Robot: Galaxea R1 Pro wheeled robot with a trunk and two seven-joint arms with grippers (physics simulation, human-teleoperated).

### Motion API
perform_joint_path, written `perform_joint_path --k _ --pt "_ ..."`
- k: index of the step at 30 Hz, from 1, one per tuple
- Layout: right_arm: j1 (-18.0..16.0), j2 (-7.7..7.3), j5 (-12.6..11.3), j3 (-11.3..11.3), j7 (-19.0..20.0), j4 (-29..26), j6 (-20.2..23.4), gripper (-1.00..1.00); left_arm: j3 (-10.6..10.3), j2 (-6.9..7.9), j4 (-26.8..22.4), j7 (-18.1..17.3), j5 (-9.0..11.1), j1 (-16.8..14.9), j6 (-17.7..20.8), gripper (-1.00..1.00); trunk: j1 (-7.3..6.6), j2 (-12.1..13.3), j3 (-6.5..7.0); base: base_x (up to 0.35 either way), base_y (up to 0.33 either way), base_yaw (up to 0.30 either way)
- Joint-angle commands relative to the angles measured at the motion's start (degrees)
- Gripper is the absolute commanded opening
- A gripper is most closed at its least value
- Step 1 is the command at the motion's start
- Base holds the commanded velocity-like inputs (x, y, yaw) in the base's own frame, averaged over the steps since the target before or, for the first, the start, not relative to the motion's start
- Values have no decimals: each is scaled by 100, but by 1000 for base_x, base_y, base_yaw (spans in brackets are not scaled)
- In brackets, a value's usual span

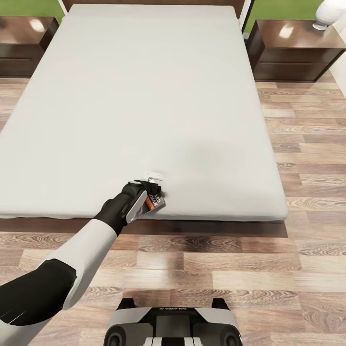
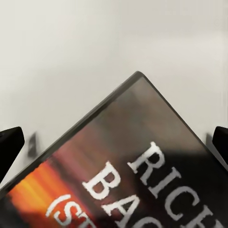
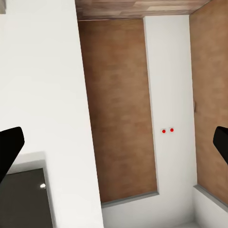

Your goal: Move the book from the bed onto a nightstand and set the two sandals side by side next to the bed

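The book lies tilted at the near edge of the bed, its dark cover with orange and white lettering facing up. My left gripper is right at it. In the left wrist view the book sits close between the black fingertips, which stand wide apart, so the left gripper is open around it. One nightstand stands at the bed's far left and another nightstand at the far right. My right gripper is open, with brown panels and white walls behind it. The sandals are out of view.
A white rounded object stands on the right nightstand. Wood-plank floor runs along the bed's right side and foot. My base stands just short of the bed's foot. A small white piece shows just beyond the left gripper.
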Motion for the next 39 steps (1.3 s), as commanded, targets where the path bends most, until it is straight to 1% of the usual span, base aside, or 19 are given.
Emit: perform_joint_path --k 1,39 --pt "0 -5 60 -43 -20 5 14 100 -21 4 1 50 108 3 37 100 1 -2 -2 -24 0 0" --pt "0 -3 60 -32 -19 5 14 100 -29 4 -35 50 108 6 30 100 1 -2 -2 -11 0 0"
